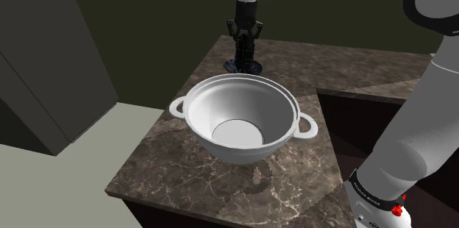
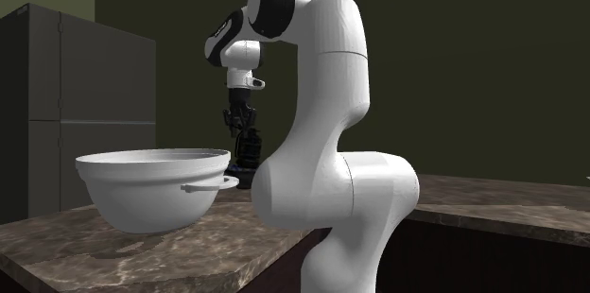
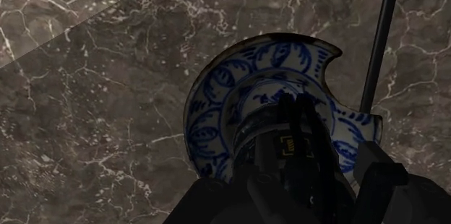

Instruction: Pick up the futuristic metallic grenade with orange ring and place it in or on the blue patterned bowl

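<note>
I am observing the gripper (image 1: 245, 43) hanging straight down from the white arm (image 2: 317, 102) over the far part of the dark marbled counter (image 1: 169, 171). Directly beneath it, the grenade (image 3: 287, 147) is standing upright inside the blue patterned bowl (image 3: 209, 118). It is reading as a dark, near-black body with a small yellowish mark on top. In the wrist view the bowl is showing a white ground with blue leaf-like strokes, and the grenade is covering its middle. The gripper is sitting at the grenade's top, but I cannot tell whether it is clamping the grenade or standing free of it, as everything there is rendering dark on dark.

I am also noting a large white two-handled bowl (image 1: 197, 109) resting on the counter nearer the shoulder camera, just beside the patterned bowl and partly hiding it. A tall grey cabinet (image 2: 90, 102) is standing beyond the counter at the second exterior view's left, against a dull olive wall (image 2: 473, 55).
</note>
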### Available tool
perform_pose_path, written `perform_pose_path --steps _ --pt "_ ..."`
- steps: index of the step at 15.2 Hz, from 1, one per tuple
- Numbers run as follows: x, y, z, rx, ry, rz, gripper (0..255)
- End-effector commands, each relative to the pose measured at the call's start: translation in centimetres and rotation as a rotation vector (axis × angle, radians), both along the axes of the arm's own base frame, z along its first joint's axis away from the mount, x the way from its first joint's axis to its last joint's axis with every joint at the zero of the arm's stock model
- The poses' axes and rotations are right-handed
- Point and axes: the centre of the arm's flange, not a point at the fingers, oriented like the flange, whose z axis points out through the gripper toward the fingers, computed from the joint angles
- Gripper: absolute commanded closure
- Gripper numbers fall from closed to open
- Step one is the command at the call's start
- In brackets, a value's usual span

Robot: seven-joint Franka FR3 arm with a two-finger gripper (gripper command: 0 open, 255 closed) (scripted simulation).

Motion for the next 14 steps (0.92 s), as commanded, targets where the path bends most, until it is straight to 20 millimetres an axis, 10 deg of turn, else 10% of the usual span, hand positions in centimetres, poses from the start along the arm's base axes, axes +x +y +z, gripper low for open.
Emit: perform_pose_path --steps 1,14 --pt "0.0 0.0 0.1 0.0 -0.001 0.0 0" --pt "0.0 0.0 5.1 0.0 -0.001 0.0 0"
